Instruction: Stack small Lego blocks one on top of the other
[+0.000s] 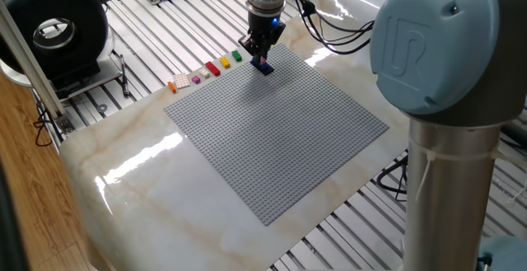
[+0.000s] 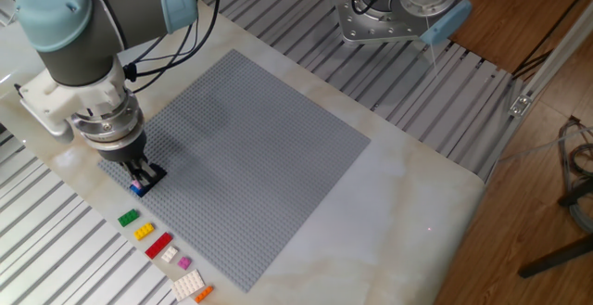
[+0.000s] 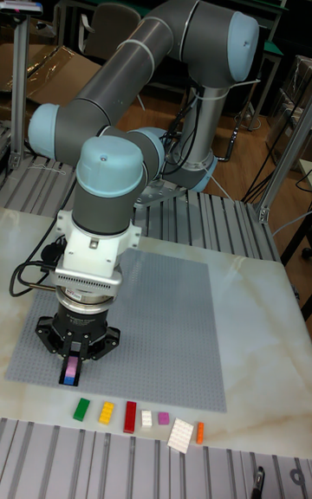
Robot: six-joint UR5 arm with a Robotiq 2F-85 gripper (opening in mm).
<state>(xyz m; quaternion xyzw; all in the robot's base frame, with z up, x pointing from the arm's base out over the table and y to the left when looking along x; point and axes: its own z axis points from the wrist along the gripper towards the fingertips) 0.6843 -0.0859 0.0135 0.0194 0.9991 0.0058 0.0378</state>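
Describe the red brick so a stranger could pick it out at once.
Find the grey baseplate; a row of small bricks lies on the marble just off its edge near the gripper. The red brick is third after green and yellow, and a long, narrow one.

Grey arm [image 3: 130, 57], pale-blue joint caps, black claw [image 3: 73, 359]

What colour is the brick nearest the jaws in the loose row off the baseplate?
Green; clearest in the tall fixed view, at the row's end beside the yellow one.
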